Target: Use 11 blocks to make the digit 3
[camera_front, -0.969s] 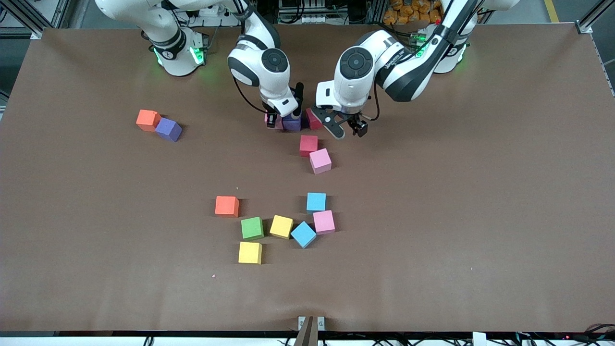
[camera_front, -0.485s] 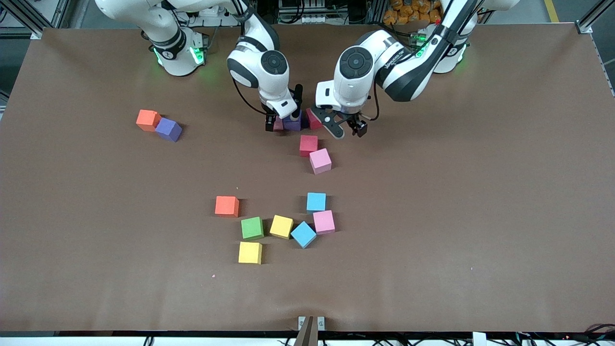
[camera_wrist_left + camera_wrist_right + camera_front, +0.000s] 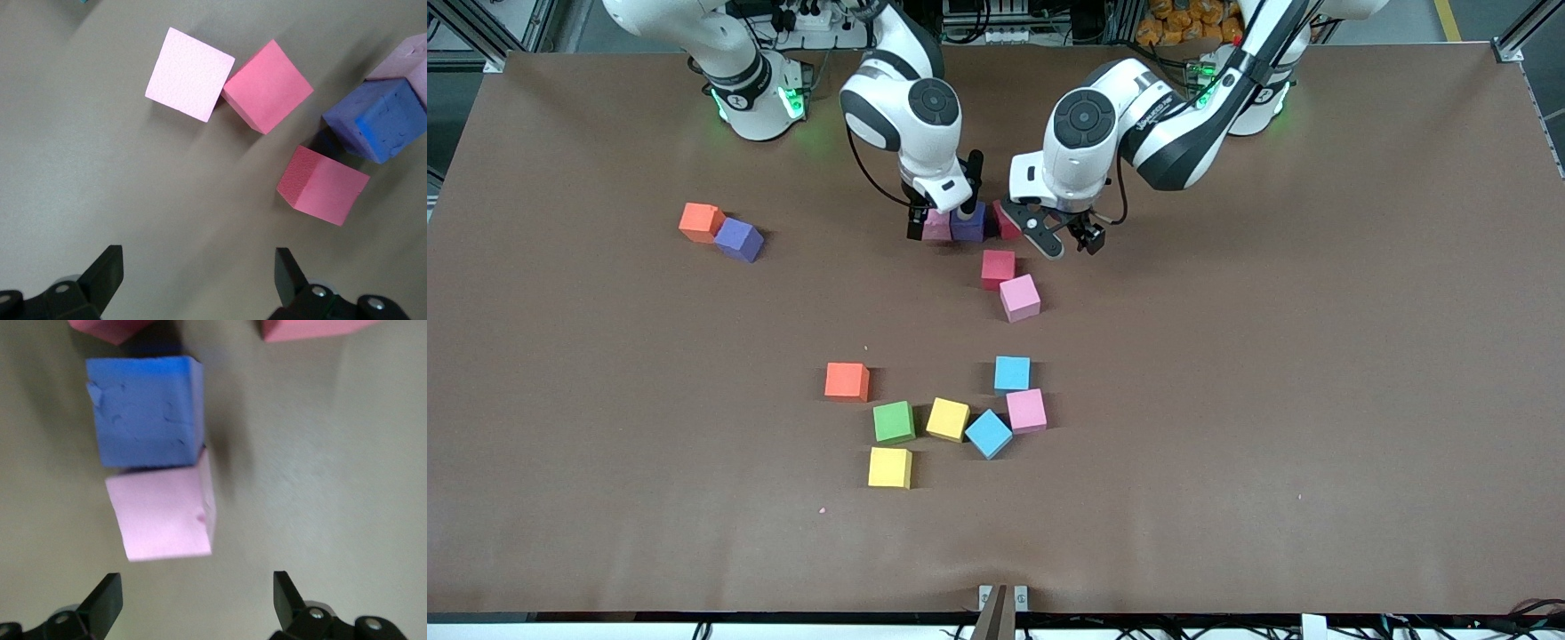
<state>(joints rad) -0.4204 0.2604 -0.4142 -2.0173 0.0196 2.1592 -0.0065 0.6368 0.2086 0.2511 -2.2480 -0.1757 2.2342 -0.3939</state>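
From the high front camera I see both arms bent over the table's base edge. The right gripper (image 3: 941, 224) hangs just above a row of small matte foam cubes, its fingers spread and holding nothing; below it a pink cube (image 3: 936, 226) touches a purple cube (image 3: 967, 223), and a red cube (image 3: 1008, 221) sits at the row's 3 o'clock end, toward the left arm's end of the table. The left gripper (image 3: 1069, 242) hovers beside that red cube, its fingers also spread and empty.

At the row's 5 o'clock, nearer the camera, a second red foam cube (image 3: 998, 268) touches a pale pink one (image 3: 1020, 298). Toward the right arm's end, an orange cube (image 3: 700, 222) touches another purple cube (image 3: 739, 239).

Nearer the camera still lies a loose cluster: a lone orange cube (image 3: 847, 381), a green cube (image 3: 894, 422), two yellow cubes (image 3: 948, 420) (image 3: 890, 468), two sky-blue cubes (image 3: 1012, 374) (image 3: 989, 434) and a pink cube (image 3: 1026, 411).

In the left wrist view I see black fingertips (image 3: 100, 280) set wide apart over bare brown table (image 3: 100, 167), with a pale pink cube (image 3: 190, 74), two red cubes (image 3: 267, 86) (image 3: 323, 185) and a purple cube (image 3: 383, 120) lying ahead.

In the right wrist view the fingertips (image 3: 103, 600) stand equally wide, with the pink cube (image 3: 163, 513) pressed against the purple cube (image 3: 145, 411).
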